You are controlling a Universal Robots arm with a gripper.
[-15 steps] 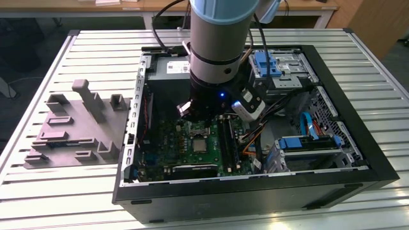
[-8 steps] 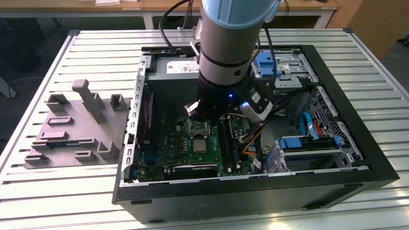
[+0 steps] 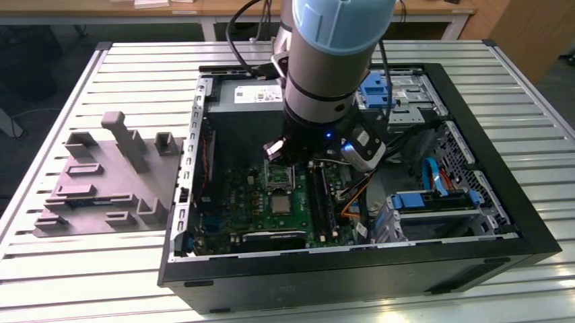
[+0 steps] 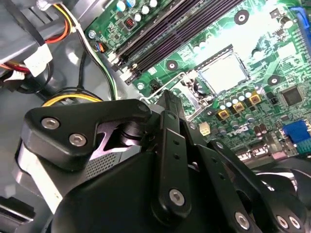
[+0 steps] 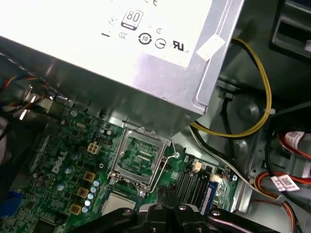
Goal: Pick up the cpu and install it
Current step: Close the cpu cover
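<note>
The cpu (image 3: 282, 204) is a small pale silvery square lying flat in its socket on the green motherboard (image 3: 242, 208) inside the open computer case. It shows as a bright square cpu (image 4: 223, 73) in the second wrist view, and its edge (image 5: 119, 203) shows in the first wrist view. The silvery socket frame (image 5: 138, 160) is flipped up and open beside it, with its thin wire lever (image 5: 160, 170) raised. My gripper (image 5: 164, 193) hangs just above the board beside the socket, near the lever. Its dark fingertips (image 4: 167, 99) are pressed together with nothing between them.
A silver power supply box (image 5: 121, 58) stands close behind the socket. Black memory slots (image 4: 170, 29) run alongside it. Yellow and orange cables (image 5: 262, 97) loop nearby. Blue drive bays (image 3: 431, 202) fill the case's right. A grey moulded tray (image 3: 108, 182) lies on the slatted table, left of the case.
</note>
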